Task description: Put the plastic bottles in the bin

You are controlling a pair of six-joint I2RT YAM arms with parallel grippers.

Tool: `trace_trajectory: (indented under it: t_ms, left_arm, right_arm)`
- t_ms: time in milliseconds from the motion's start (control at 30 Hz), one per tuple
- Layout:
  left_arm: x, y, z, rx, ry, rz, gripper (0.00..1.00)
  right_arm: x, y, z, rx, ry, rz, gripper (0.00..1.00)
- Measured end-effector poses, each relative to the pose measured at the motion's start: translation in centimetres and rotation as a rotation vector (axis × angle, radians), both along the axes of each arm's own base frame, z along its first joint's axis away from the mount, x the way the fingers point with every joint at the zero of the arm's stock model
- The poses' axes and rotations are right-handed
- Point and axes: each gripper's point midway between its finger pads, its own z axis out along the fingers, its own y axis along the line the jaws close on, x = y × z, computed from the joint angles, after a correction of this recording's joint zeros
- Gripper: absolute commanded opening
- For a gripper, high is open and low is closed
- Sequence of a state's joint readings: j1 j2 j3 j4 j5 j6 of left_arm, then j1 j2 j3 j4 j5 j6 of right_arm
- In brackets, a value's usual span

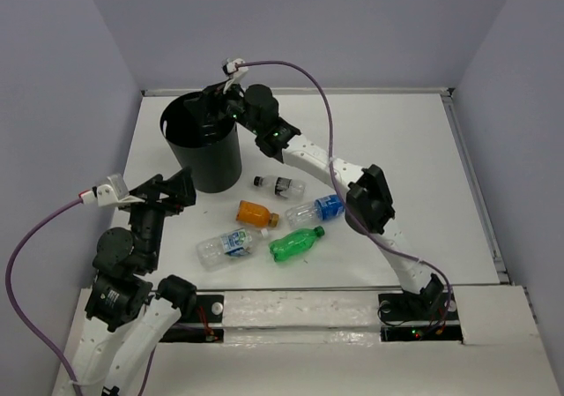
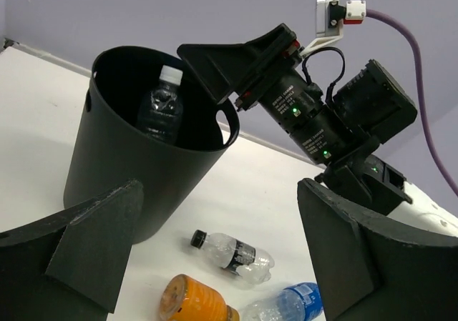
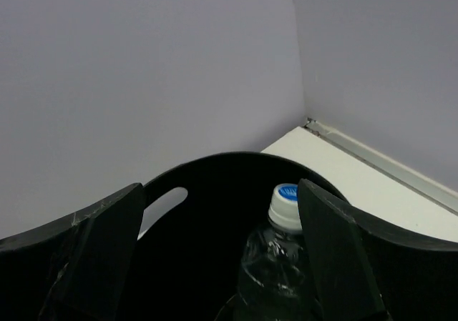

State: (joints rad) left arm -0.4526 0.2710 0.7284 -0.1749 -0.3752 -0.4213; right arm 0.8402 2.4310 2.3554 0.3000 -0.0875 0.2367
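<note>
The black bin (image 1: 214, 162) stands at the back left. A clear bottle with a white cap (image 2: 161, 108) is upright inside it, also seen in the right wrist view (image 3: 281, 260). My right gripper (image 1: 220, 101) is open over the bin's rim (image 3: 215, 158), the bottle beyond its wide jaws. Five bottles lie on the table: a dark-label one (image 1: 279, 185), an orange one (image 1: 256, 212), a blue-label one (image 1: 315, 209), a green-blue-label one (image 1: 231, 244) and a green one (image 1: 296, 243). My left gripper (image 1: 181, 190) is open and empty beside the bin's near side.
The table's raised edges run along the back and right (image 1: 471, 184). The lavender walls close in on three sides. The right arm (image 1: 352, 180) stretches across the table past the bottles.
</note>
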Motion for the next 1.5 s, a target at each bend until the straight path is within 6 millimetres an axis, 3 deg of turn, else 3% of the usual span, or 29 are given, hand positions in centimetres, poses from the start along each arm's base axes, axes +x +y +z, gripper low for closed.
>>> trace_trajectory:
  t_ms: [133, 233, 267, 300, 400, 500, 600, 633, 667, 767, 900, 1133, 1333, 1500]
  left_arm:
    - [0.0, 0.0, 0.0, 0.002, 0.001, 0.0, 0.99]
    - [0.0, 0.0, 0.0, 0.004, -0.001, -0.003, 0.99]
    - [0.0, -0.1, 0.0, 0.005, -0.001, -0.005, 0.99]
    - [0.0, -0.2, 0.0, 0.006, -0.002, -0.009, 0.99]
    - [0.0, -0.4, 0.0, 0.011, -0.005, -0.022, 0.99]
    - [0.0, -0.5, 0.1, 0.014, -0.007, -0.029, 0.99]
    - [0.0, -0.7, 0.0, 0.016, -0.008, -0.036, 0.99]
    - [0.1, -0.8, -0.2, 0.018, -0.005, -0.041, 0.99]
    - [0.1, -0.8, -0.3, 0.019, -0.003, -0.043, 0.99]
    - [0.3, -1.2, -0.5, 0.025, 0.004, -0.057, 0.99]
    - [0.5, -1.6, -0.7, 0.034, 0.013, -0.072, 0.99]
    - [0.7, -1.8, -0.8, 0.04, 0.019, -0.08, 0.99]
    - [0.9, -2.0, -0.9, 0.044, 0.022, -0.084, 0.99]
    - [0.9, -2.1, -1.0, 0.047, 0.026, -0.087, 0.99]
  right_arm:
    - [-1.9, -1.0, -0.3, -0.066, 0.003, 0.012, 0.86]
    - [-4.6, -4.4, 0.8, -0.119, 0.004, 0.006, 0.79]
    - [-5.8, -6.4, 1.7, -0.131, -0.003, -0.001, 0.78]
    - [-6.1, -7.1, 2.2, -0.132, -0.011, -0.006, 0.77]
    - [-7.8, -12.2, 3.0, -0.157, -0.019, -0.037, 0.78]
    - [-7.0, -16.8, 1.0, -0.236, 0.008, -0.086, 0.83]
    - [-5.3, -19.2, -4.1, -0.394, 0.078, -0.116, 0.88]
    - [-5.1, -19.8, -7.1, -0.479, 0.12, -0.112, 0.88]
    - [-5.2, -20.0, -8.5, -0.518, 0.137, -0.106, 0.88]
    - [-6.9, -20.7, -15.1, -0.698, 0.232, -0.039, 0.89]
    - [-8.2, -20.7, -19.5, -0.815, 0.286, 0.054, 0.87]
    - [-7.0, -18.1, -23.3, -0.896, 0.326, 0.169, 0.87]
    - [-7.5, -17.8, -27.0, -0.967, 0.395, 0.243, 0.85]
    - [-7.4, -17.6, -28.0, -1.005, 0.411, 0.269, 0.78]
